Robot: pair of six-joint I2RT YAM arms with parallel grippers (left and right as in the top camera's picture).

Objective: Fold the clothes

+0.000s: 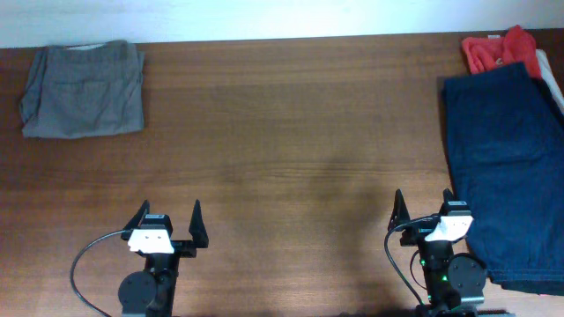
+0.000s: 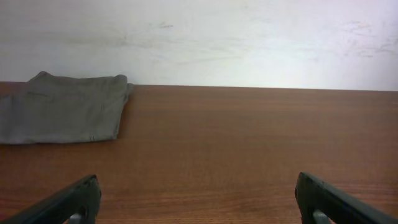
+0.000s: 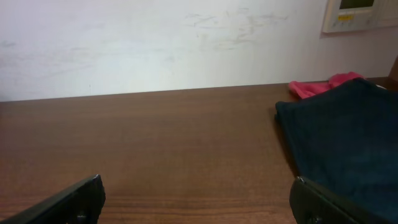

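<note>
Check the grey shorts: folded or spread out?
Folded: the grey shorts lie as a compact, squared bundle with no legs spread out.

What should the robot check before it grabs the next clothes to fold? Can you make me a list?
1. The left end effector is open and empty: ok.
2. The right end effector is open and empty: ok.
3. The folded grey-taupe cotton shorts sit away at the far left corner: ok.
4. The navy blue fabric shorts lie flat beside the right arm: ok.
5. The crumpled red cloth garment is apart from them: not ok, they touch.
</note>
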